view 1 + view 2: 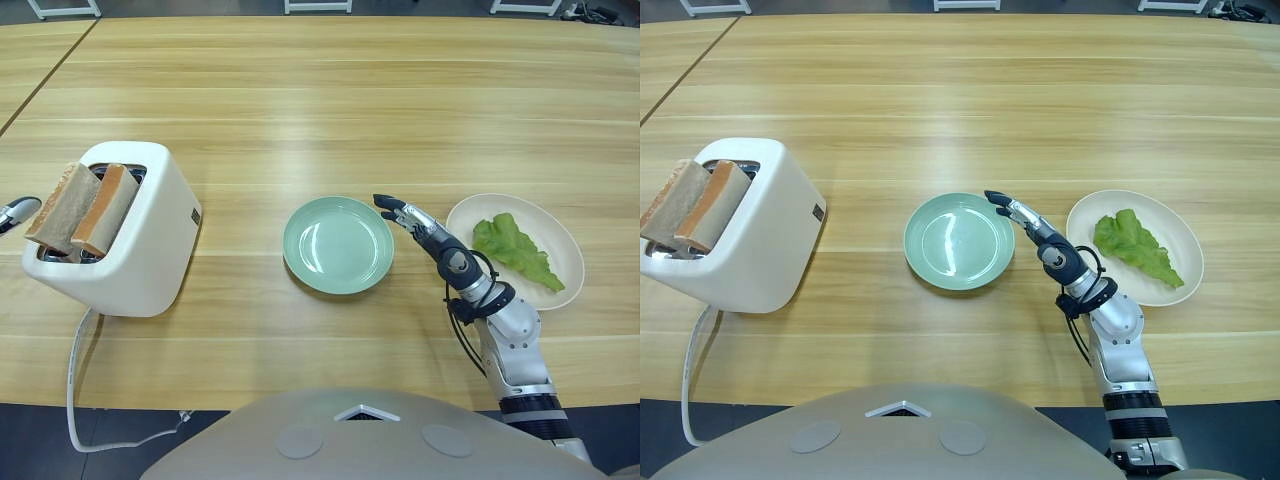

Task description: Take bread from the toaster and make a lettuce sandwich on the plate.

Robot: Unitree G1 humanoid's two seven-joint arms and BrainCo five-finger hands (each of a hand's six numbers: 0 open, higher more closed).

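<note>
Left eye view: the right hand (420, 222) is flat, fingers straight, holding nothing, and points up-left with its fingertips at the green plate's (335, 245) rim. Just right of it, lettuce (515, 250) lies on a cream plate (570, 245), its long axis running upper left to lower right. Far to its left, two bread slices (62, 208) stand in the toaster (150, 240), leaning left. The left hand (15, 213) is beside them; I cannot tell its grip.

1. The right arm (515, 345) comes in from the lower right, its forearm slanting up and to the left.
2. The right hand (432, 236) is stretched out, its fingers (396, 211) straight, close together and holding nothing.
3. A silvery part of the left hand (16, 213) sits at the far left edge.
</note>
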